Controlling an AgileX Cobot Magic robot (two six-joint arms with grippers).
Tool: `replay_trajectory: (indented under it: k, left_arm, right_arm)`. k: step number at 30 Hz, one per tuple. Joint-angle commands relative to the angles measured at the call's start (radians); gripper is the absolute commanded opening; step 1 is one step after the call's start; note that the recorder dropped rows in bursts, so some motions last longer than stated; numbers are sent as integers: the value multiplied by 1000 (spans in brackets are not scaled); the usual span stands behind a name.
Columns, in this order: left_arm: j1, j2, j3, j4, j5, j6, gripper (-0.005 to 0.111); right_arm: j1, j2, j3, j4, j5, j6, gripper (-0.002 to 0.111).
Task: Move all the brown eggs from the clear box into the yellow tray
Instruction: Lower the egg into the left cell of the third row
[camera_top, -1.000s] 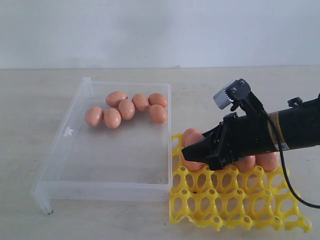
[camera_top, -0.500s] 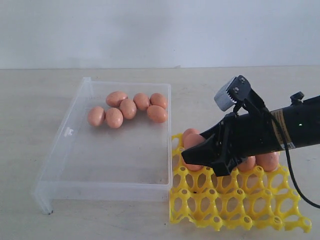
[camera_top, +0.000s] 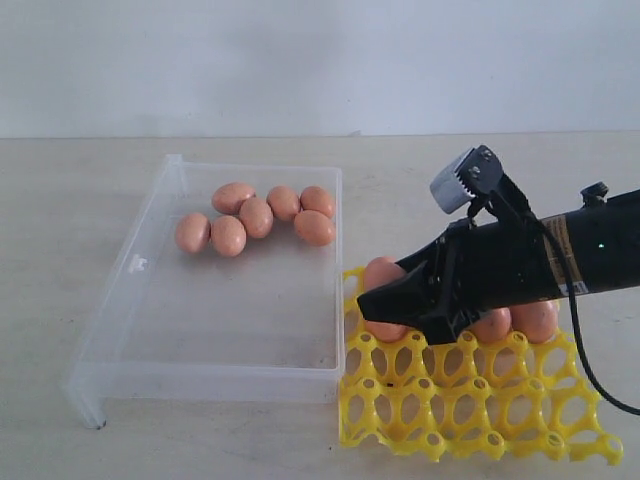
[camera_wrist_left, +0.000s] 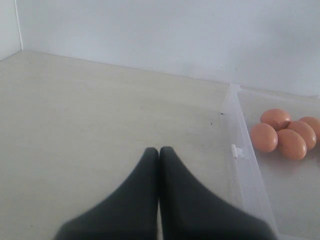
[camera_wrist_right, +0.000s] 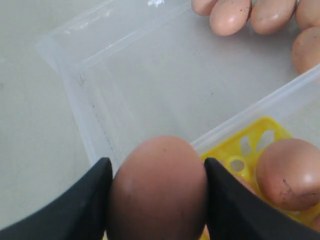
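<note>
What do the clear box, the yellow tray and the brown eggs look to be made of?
The clear box: transparent rigid plastic, glossy; the table shows through its floor. The yellow tray: opaque moulded plastic, slightly shiny, a uniform lattice of holes. The brown eggs: smooth matte shell, faintly speckled up close; real or imitation cannot be told.

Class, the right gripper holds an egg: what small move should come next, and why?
Probably lower the right gripper straight down toward the cup beneath it. It grips an egg over the corner of the yellow tray next to the clear box, so the egg does not look seated yet.
</note>
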Motion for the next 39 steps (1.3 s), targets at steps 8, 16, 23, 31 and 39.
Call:
replay_trajectory:
  k: [8, 16, 23, 31, 39]
  left_arm:
    - [-3, 3, 0, -7, 1, -7, -4]
    - [-3, 3, 0, -7, 1, -7, -4]
    - [-3, 3, 0, -7, 1, -7, -4]
    - [-3, 3, 0, -7, 1, -7, -4]
    - [-3, 3, 0, -7, 1, -7, -4]
  right_arm:
    - [2, 3, 0, -9, -62, -213, 40]
    - [51, 60, 0, -7, -65, -260, 40]
    - [82, 75, 2, -53, 45, -262, 40]
    - [82, 86, 2, -60, 73, -264, 41]
    - [82, 86, 2, -58, 63, -270, 51]
